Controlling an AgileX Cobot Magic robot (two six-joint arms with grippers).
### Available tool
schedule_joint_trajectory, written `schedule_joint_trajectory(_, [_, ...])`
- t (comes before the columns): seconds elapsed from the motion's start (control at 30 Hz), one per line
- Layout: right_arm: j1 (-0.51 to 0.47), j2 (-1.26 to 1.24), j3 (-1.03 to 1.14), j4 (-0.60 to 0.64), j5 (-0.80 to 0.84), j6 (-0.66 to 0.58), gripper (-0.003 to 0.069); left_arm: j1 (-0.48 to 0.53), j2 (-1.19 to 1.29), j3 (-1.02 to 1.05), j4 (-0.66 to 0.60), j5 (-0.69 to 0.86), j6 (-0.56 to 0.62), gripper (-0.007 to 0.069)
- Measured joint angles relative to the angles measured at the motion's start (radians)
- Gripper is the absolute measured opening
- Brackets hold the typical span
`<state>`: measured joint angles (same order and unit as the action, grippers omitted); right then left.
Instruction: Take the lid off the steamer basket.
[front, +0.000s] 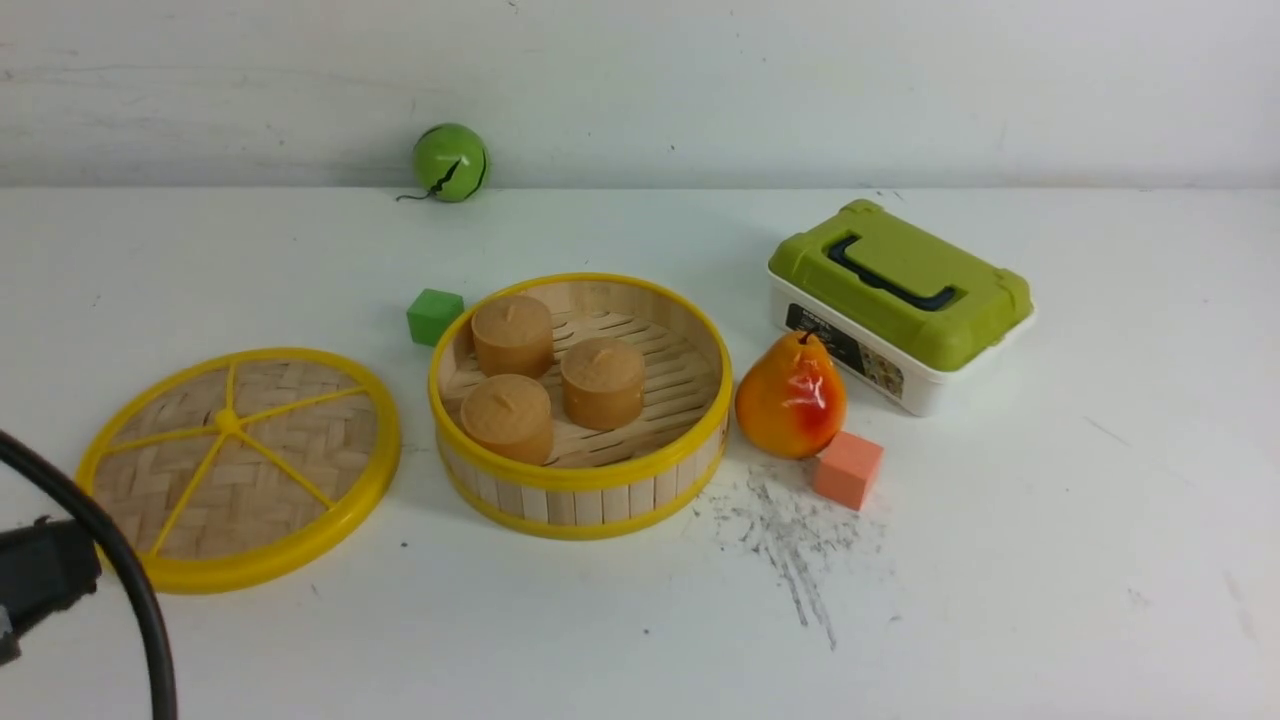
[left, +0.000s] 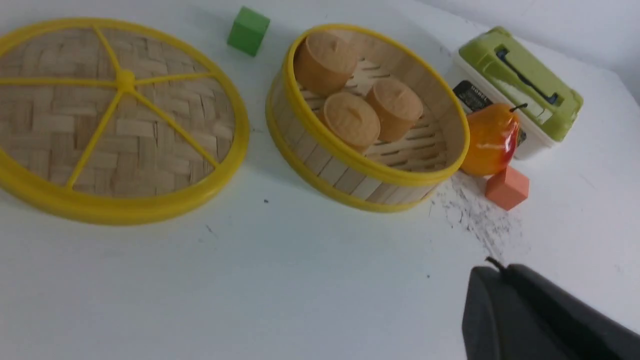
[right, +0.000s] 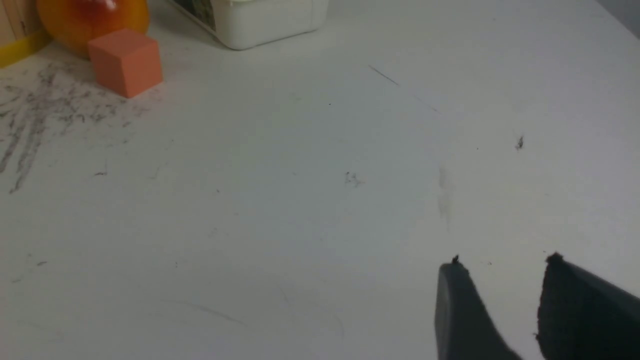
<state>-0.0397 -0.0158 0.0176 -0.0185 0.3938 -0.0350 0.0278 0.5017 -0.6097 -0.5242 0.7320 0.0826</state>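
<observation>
Lid already off; the task looked done.

The lid (front: 238, 467) lay flat on the table just left of the steamer basket (front: 585, 503), apart from it, spoked side up, so nothing seemed left but to draw the arms away. The basket stood open and held three tan round cakes (front: 602, 382). The white box (front: 900, 300) behind and to the right of the basket was closed under its green cover, its contents hidden. The right gripper (right: 505, 280), well right of the basket, had its jaws apart and empty. The left gripper (left: 505, 305) showed only one dark finger, but its jaws were shut.
</observation>
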Motion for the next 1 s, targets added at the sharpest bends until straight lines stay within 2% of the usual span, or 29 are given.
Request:
schedule_joint_trajectory(0.13, [0.000,0.000,0.000,0.000,0.000,0.000,0.0240,-0.031,0.000,0.003,0.009,0.011,0.001,-0.0013])
schedule_joint_trajectory(0.27, [0.000,0.000,0.000,0.000,0.000,0.000,0.0240,-0.107,-0.019,0.013,0.028,-0.003,0.001,-0.0013])
schedule_joint_trajectory(0.33, [0.000,0.000,0.000,0.000,0.000,0.000,0.0240,-0.169,-0.071,0.035,0.069,-0.053,0.003,-0.0013])
schedule_joint_trajectory(0.4, [0.000,0.000,0.000,0.000,0.000,0.000,0.0240,-0.187,-0.101,0.054,0.099,-0.093,0.003,-0.0013])
schedule_joint_trajectory(0.6, [0.000,0.000,0.000,0.000,0.000,0.000,0.0240,-0.201,-0.291,0.283,0.227,-0.513,0.003,-0.0013])
schedule_joint_trajectory(0.63, [0.000,0.000,0.000,0.000,0.000,0.000,0.0240,-0.201,-0.297,0.293,0.234,-0.530,0.003,-0.0013])
schedule_joint_trajectory(0.67, [0.000,0.000,0.000,0.000,0.000,0.000,0.0240,-0.198,-0.351,0.370,0.296,-0.659,0.003,-0.0013])
schedule_joint_trajectory(0.77, [0.000,0.000,0.000,0.000,0.000,0.000,0.0240,-0.172,-0.439,0.490,0.373,-0.827,0.003,-0.0013])
schedule_joint_trajectory(0.87, [0.000,0.000,0.000,0.000,0.000,0.000,0.0240,-0.139,-0.506,0.587,0.394,-0.899,0.000,-0.0013])
schedule_joint_trajectory(1.0, [0.000,0.000,0.000,0.000,0.000,0.000,0.0240,-0.111,-0.510,0.632,0.400,-0.892,-0.043,-0.0013])
